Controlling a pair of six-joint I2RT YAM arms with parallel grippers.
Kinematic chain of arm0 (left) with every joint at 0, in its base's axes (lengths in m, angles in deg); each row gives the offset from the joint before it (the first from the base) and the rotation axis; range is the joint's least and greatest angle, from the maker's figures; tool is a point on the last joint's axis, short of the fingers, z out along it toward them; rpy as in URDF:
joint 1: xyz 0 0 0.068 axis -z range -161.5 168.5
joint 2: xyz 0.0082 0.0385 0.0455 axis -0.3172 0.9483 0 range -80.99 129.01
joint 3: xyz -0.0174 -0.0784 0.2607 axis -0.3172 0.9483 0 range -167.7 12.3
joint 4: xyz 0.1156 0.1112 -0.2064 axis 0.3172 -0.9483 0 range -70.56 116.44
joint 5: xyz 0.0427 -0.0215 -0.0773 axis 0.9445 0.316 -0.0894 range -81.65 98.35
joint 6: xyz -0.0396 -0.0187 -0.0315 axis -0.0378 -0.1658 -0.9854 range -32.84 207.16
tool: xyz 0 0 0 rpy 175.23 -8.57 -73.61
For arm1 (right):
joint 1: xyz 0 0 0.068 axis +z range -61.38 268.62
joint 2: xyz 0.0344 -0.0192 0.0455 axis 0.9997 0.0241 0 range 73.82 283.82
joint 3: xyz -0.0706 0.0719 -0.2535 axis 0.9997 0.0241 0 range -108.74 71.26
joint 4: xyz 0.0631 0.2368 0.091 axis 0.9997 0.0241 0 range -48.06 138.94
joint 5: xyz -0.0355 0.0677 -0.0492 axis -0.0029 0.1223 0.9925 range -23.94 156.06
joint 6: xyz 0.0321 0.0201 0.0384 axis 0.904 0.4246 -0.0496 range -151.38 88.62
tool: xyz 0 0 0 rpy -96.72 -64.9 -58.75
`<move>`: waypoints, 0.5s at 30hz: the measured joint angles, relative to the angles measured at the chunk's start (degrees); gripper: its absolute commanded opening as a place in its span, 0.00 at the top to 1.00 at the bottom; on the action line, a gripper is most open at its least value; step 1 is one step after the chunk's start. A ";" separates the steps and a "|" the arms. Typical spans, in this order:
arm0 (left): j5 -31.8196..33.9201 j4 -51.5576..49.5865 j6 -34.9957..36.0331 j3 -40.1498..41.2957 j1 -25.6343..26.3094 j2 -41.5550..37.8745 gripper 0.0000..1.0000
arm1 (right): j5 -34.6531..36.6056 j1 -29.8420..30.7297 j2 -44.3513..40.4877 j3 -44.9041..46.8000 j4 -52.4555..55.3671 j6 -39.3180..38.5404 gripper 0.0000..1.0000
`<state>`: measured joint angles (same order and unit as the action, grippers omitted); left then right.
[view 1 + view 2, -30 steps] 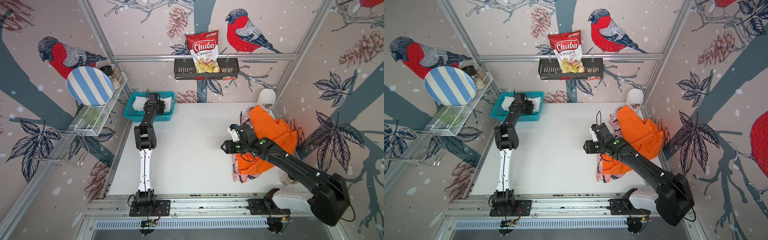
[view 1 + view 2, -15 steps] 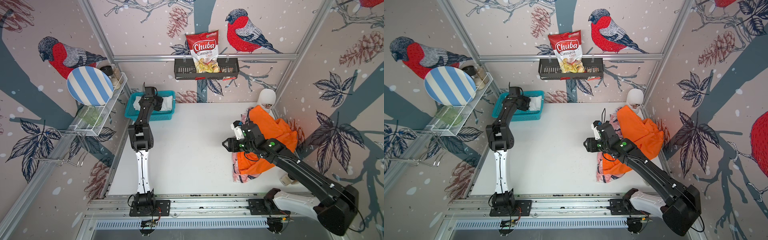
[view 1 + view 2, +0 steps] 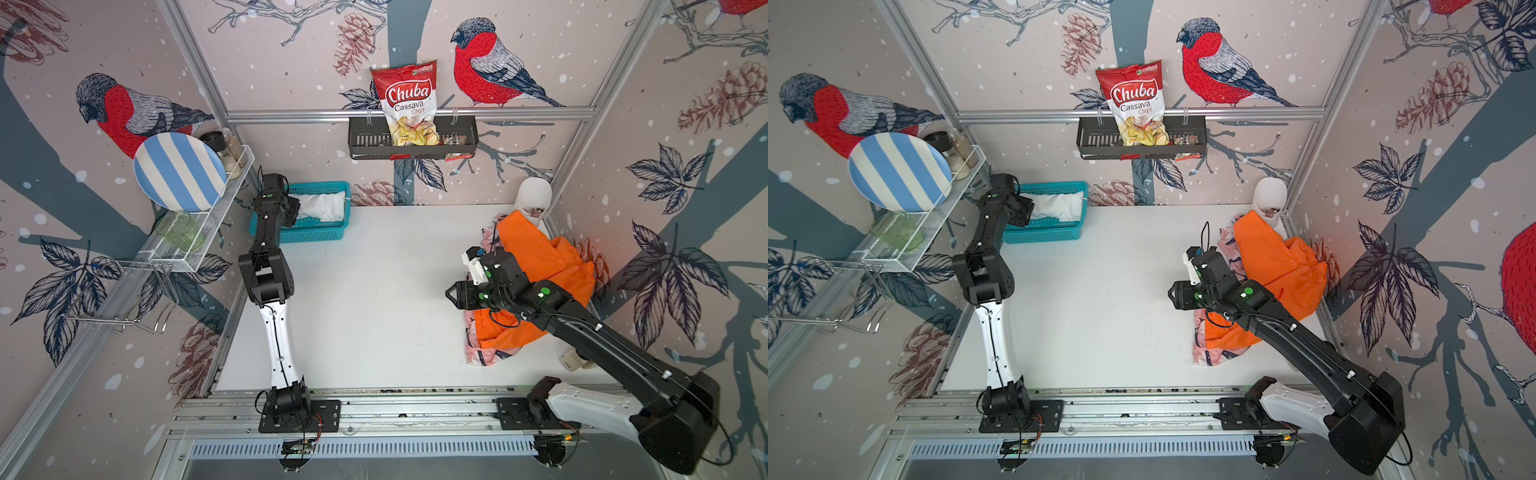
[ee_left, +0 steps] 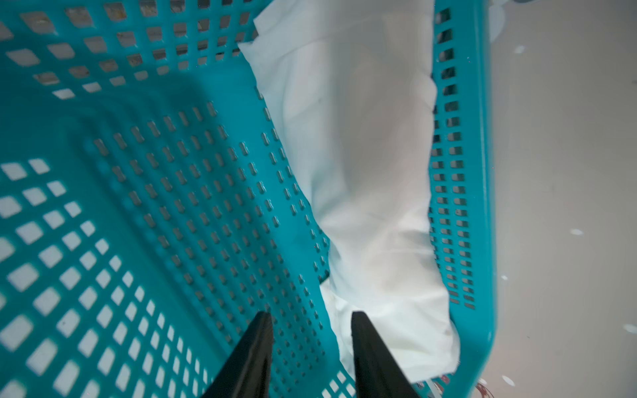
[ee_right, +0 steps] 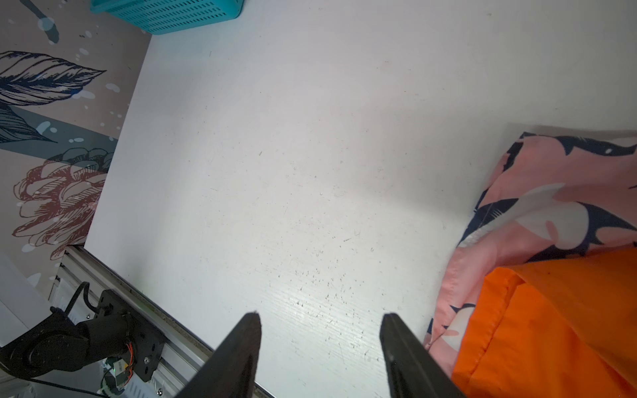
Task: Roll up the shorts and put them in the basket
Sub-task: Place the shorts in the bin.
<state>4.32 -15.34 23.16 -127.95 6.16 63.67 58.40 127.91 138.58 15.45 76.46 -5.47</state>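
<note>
Orange shorts [image 3: 540, 266] lie heaped on pink patterned shorts [image 3: 482, 353], well apart from the teal basket [image 3: 316, 237]. White shorts [image 3: 320, 206] lie bundled inside it. Both sets of jaws stand spread and empty: left gripper [image 4: 308, 315] over the basket, right gripper [image 5: 320, 315] far from it, beside the heap. Judged step: white pair stowed. The next move calls for pulling the orange pair flat.

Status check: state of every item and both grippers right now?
white shorts: bundled, lying in the teal basket along one wall.
orange shorts: unrolled, heaped on the pink shorts.
pink shorts: unrolled, on the table, mostly covered.
left gripper: open, empty, above the teal basket.
right gripper: open, empty, over bare table beside the pile.
chips bag: upright in the wall rack.
striped plate: standing on edge on the wire shelf.
</note>
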 measured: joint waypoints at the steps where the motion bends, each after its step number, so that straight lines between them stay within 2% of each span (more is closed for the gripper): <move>1: 0.26 0.04 0.57 -0.17 -0.35 0.90 0.60 | 0.00 0.00 0.42 0.00 -0.02 0.00 0.40; 4: 1.18 0.83 1.86 -0.48 -1.31 2.84 0.63 | 0.04 0.00 1.36 0.00 -0.11 0.00 0.40; 9: -0.94 6.40 3.50 -2.23 -2.16 5.09 0.62 | 0.24 0.00 2.97 0.35 -0.61 0.17 0.39; 13: -2.21 11.96 4.48 -3.78 -2.27 7.56 0.56 | 0.28 0.00 4.26 0.24 -1.07 1.05 0.40; 15: -3.28 10.78 4.66 -3.54 -2.27 7.93 0.51 | 0.46 0.00 4.37 -0.13 -1.05 1.05 0.40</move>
<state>1.04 -4.56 27.81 -131.49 3.88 71.61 58.86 127.91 142.95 15.32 75.41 -4.42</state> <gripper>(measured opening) 0.449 0.602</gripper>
